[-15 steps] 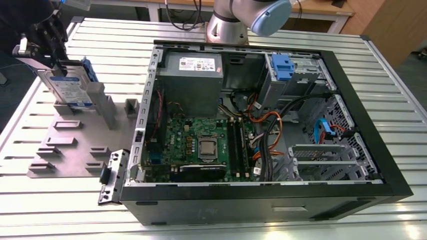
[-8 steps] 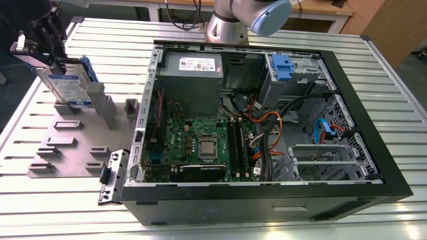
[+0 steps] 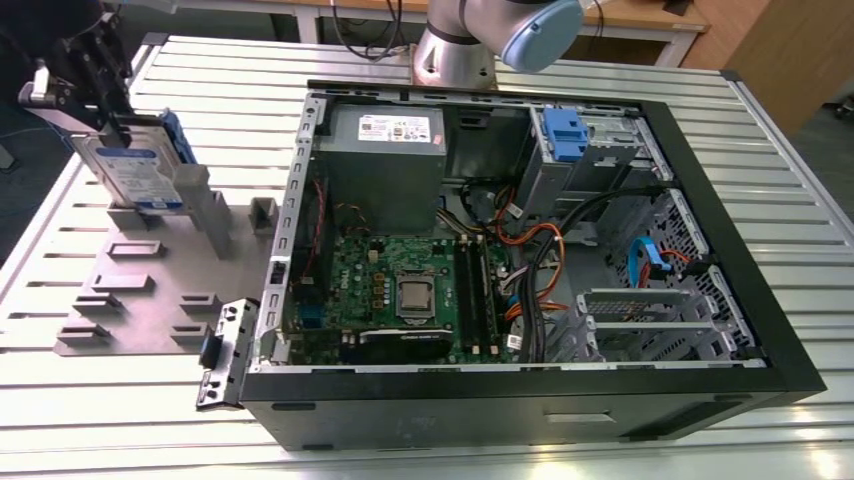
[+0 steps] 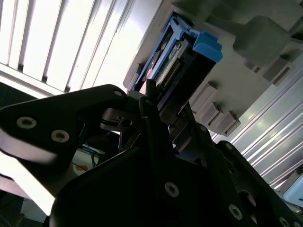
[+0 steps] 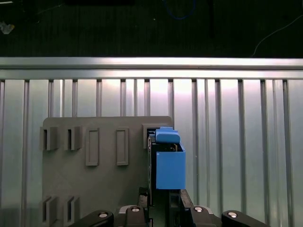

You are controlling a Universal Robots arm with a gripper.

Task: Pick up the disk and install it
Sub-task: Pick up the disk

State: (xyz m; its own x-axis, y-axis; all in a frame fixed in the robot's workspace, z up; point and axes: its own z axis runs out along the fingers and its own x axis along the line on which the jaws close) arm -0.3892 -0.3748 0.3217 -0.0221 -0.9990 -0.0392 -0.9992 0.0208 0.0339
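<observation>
The disk (image 3: 134, 170), a silver drive with a white-and-blue label in a blue carrier, stands tilted on edge at the back of the grey fixture plate (image 3: 147, 290), at the exterior view's left. My gripper (image 3: 100, 128) comes down on its upper edge. In the first wrist view the disk (image 5: 170, 170) is edge-on, and the gripper (image 5: 163, 198) has a finger against each side, shut on it. The second wrist view shows the disk (image 4: 189, 61) reaching out beyond the gripper (image 4: 165, 109). Whether its lower edge still rests in the plate's slot is hidden.
The open computer case (image 3: 747, 300) lies on the slatted metal table at the exterior view's right. Inside it are a grey power supply (image 3: 380, 150), a motherboard (image 3: 400, 290), cables, and a grey drive cage with a blue latch (image 3: 567, 135). The arm's base (image 3: 461, 50) stands behind the case.
</observation>
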